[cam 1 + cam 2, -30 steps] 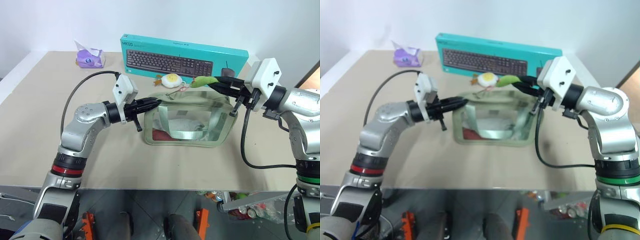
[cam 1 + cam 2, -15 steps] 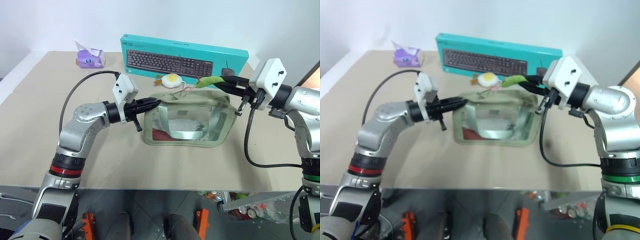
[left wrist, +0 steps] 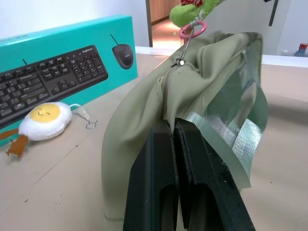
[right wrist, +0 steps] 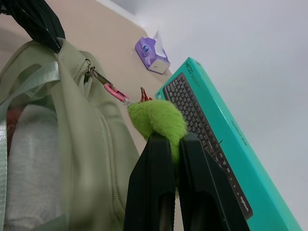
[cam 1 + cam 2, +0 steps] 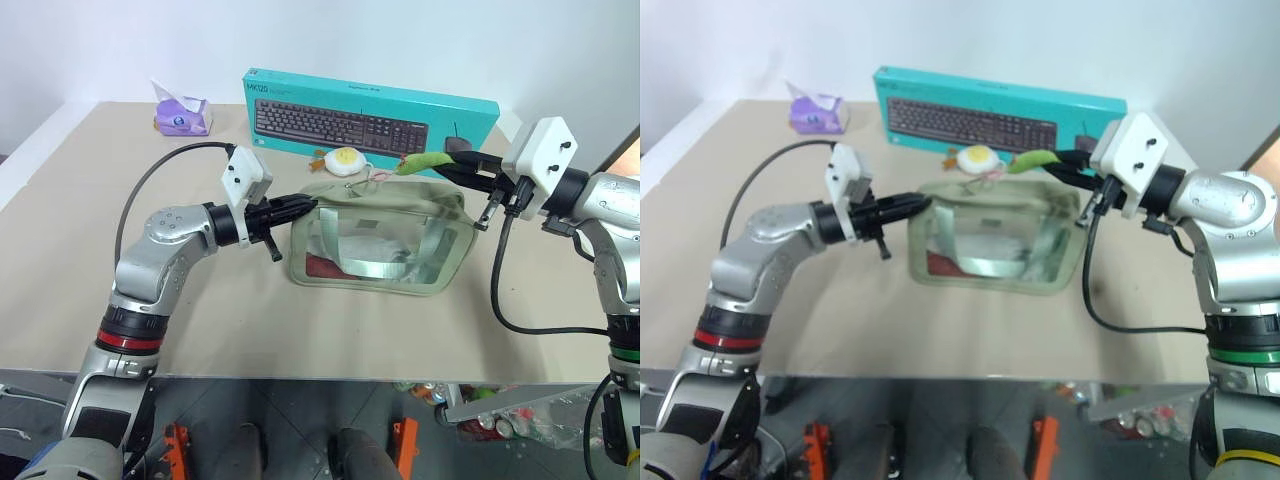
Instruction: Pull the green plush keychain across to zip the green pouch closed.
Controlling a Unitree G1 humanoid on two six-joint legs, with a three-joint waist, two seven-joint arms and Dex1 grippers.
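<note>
The green pouch [image 5: 378,243] lies on the tan table in front of the keyboard box, with clear sides and a strap across its window. My left gripper [image 5: 308,205] is shut on the fabric at the pouch's left end [image 3: 144,125]. My right gripper [image 5: 436,165] is shut on the green plush keychain [image 5: 417,162] above the pouch's back right corner. A pink clip [image 4: 114,91] links the plush [image 4: 156,118] to the zipper pull. The fabric at the top of the pouch [image 4: 72,144] lies in loose folds between the two grippers.
A teal keyboard box [image 5: 370,112] stands along the back of the table. A white-and-yellow fried-egg plush [image 5: 343,159] lies between the box and the pouch. A purple tissue pack [image 5: 180,112] sits at the back left. The table's front edge [image 5: 300,378] runs close to me.
</note>
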